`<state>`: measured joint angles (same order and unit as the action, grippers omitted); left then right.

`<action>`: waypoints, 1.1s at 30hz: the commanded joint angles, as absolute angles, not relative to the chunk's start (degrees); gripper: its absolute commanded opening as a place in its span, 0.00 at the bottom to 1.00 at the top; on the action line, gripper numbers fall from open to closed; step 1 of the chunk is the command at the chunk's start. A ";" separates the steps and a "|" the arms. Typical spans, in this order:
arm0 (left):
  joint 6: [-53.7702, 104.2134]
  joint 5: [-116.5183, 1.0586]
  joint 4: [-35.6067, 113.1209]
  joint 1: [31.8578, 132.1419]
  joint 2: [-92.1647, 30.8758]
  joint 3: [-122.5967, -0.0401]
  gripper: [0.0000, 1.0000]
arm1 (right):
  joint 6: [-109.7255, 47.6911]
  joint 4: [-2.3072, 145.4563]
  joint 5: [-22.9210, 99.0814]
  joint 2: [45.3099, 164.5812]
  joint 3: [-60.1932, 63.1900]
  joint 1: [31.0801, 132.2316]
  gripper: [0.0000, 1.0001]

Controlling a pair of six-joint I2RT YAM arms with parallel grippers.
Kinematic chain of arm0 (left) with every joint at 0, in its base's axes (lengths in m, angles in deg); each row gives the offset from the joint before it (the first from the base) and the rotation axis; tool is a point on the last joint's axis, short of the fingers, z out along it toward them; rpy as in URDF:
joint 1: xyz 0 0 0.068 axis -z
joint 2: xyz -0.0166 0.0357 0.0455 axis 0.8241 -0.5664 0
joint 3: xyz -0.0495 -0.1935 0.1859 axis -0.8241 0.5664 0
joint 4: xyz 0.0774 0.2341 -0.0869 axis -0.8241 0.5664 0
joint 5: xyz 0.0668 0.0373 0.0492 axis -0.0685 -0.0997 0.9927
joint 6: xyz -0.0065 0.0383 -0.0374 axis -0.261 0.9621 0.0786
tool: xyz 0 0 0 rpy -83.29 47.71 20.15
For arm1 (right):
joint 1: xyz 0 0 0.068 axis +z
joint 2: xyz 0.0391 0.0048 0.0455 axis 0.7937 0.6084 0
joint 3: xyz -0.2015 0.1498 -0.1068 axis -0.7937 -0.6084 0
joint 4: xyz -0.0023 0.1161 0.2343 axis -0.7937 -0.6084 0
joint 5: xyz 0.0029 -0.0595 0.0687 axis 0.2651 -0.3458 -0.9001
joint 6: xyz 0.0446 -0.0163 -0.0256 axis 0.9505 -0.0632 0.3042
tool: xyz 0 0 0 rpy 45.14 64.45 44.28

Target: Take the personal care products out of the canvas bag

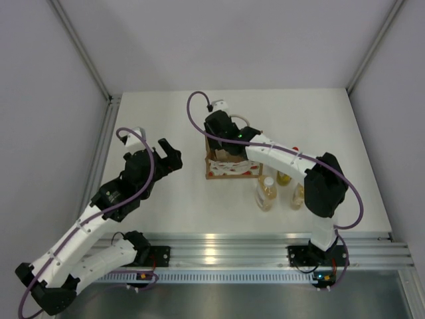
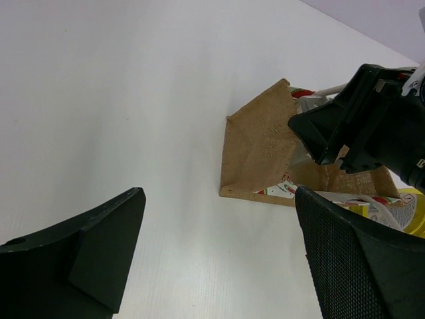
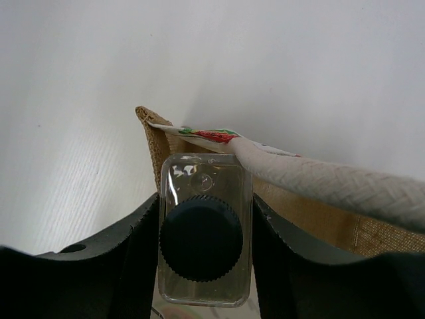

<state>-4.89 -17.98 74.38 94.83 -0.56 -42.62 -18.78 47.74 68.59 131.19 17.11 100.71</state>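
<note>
Three out, one left.
Right jaws pinch the squarish clear dark-capped bottle (image 3: 204, 236) at the mouth of the tan canvas bag (image 1: 226, 167); three small yellowish bottles (image 1: 267, 193) stand on the white counter (image 1: 166, 199) at its four o'clock; left jaws spread.

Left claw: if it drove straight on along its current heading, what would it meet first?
Most likely the canvas bag. The open left claw points across bare table at the bag's tan side wall. It seems to tilt downward, so it might graze the tabletop first; depth is unclear.
</note>
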 commanded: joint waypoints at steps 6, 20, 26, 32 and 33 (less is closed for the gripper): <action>-3.36 -16.07 75.49 94.96 0.64 -41.53 0.98 | -20.25 49.50 69.63 126.43 24.47 99.81 0.10; -2.93 -15.28 75.93 94.96 2.05 -40.39 0.98 | -20.52 49.05 69.63 126.78 25.01 99.73 0.17; -2.66 -15.28 75.93 94.96 2.22 -40.39 0.98 | -19.11 49.23 69.45 127.93 20.44 99.55 0.23; -2.14 -14.84 75.84 94.96 2.22 -40.83 0.98 | -18.06 50.20 69.10 128.28 18.50 99.46 0.35; -1.96 -14.84 75.84 95.05 2.22 -40.92 0.98 | -17.97 50.28 69.01 128.28 18.41 99.46 0.36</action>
<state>-3.36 -16.26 75.82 94.83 1.52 -40.83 -18.63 44.42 68.29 131.17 18.00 100.08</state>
